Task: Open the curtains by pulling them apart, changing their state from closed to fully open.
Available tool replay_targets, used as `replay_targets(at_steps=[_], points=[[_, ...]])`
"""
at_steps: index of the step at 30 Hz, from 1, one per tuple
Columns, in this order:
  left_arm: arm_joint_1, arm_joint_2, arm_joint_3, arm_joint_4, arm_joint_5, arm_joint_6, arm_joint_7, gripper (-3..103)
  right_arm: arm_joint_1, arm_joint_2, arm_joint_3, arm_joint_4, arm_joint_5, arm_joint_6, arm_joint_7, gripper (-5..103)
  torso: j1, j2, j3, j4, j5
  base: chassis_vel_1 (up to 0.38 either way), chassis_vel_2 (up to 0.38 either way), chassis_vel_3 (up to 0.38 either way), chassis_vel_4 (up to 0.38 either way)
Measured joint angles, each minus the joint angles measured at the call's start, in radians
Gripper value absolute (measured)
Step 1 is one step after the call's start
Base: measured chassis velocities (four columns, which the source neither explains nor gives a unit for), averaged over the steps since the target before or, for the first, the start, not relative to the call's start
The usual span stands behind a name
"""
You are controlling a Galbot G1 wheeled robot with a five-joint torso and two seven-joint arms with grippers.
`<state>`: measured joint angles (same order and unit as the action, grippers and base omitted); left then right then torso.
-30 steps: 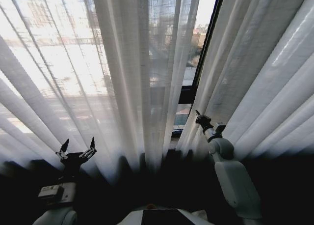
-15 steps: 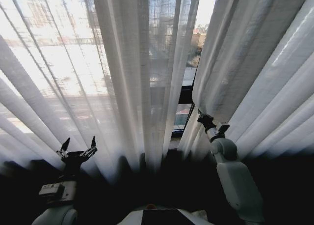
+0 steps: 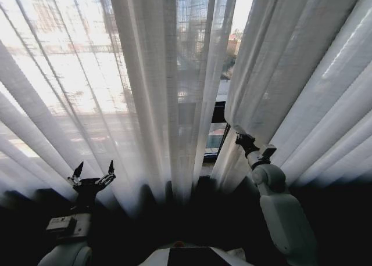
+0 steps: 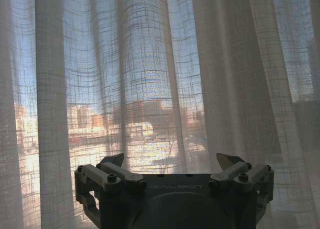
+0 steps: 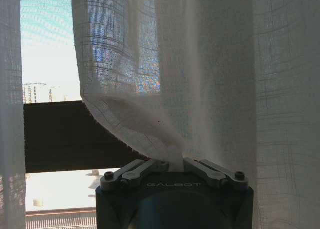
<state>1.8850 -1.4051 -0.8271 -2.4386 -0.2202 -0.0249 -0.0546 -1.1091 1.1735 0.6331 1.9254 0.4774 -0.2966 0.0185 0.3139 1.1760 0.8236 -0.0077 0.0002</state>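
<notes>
Meanwhile the right gripper [image 3: 240, 137] was clamped on the right curtain's [image 3: 302, 92] inner edge, which had shifted slightly leftward, narrowing the gap at the window frame [image 3: 219, 112], while the left gripper [image 3: 93, 173] waited open before the left curtain [image 3: 87, 86].

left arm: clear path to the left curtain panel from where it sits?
Probably yes. The left claw hangs open directly in front of the left curtain panel, pleats dead ahead and nothing between. The right claw is shut on the right curtain panel, well clear.

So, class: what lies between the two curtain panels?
In the head view, a narrow gap between the left curtain and right curtain shows bare window glass and dark frame.
</notes>
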Motion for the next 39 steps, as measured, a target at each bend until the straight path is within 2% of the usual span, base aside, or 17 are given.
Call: replay_targets(at_steps=[9, 17, 22, 25, 39], points=[[0.003, -0.001, 0.000, -0.005, 0.000, -0.003, 0.000, 100, -0.015, -0.001, 0.010, 0.008, 0.007, -0.006, 0.000, 0, 0.000, 0.000, 0.000, 0.0001, -0.0001, -0.029, -0.030, 0.040, 0.034], [0.003, -0.001, -0.001, -0.005, 0.000, -0.004, 0.000, 100, -0.016, 0.001, 0.012, 0.008, 0.007, -0.008, -0.001, 0, 0.000, 0.000, 0.000, 0.0000, -0.0001, -0.169, -0.183, 0.189, 0.152], [0.003, -0.002, 0.002, -0.004, 0.001, -0.005, 0.000, 100, -0.016, 0.001, 0.012, 0.005, 0.007, -0.008, -0.002, 0, 0.000, 0.000, 0.000, -0.0001, 0.0009, -0.282, -0.258, 0.286, 0.273], [0.002, -0.001, 0.002, 0.000, 0.001, -0.005, 0.000, 100, -0.016, 0.002, 0.011, 0.002, 0.007, -0.008, -0.003, 0, 0.000, 0.000, 0.000, 0.0000, -0.0005, -0.323, -0.346, 0.320, 0.322], [0.000, 0.002, 0.006, 0.013, 0.001, -0.013, 0.000, 100, -0.011, 0.004, 0.010, -0.005, 0.006, -0.008, -0.004, 0, 0.000, 0.000, 0.000, -0.0001, 0.0001, -0.338, -0.361, 0.349, 0.352]])
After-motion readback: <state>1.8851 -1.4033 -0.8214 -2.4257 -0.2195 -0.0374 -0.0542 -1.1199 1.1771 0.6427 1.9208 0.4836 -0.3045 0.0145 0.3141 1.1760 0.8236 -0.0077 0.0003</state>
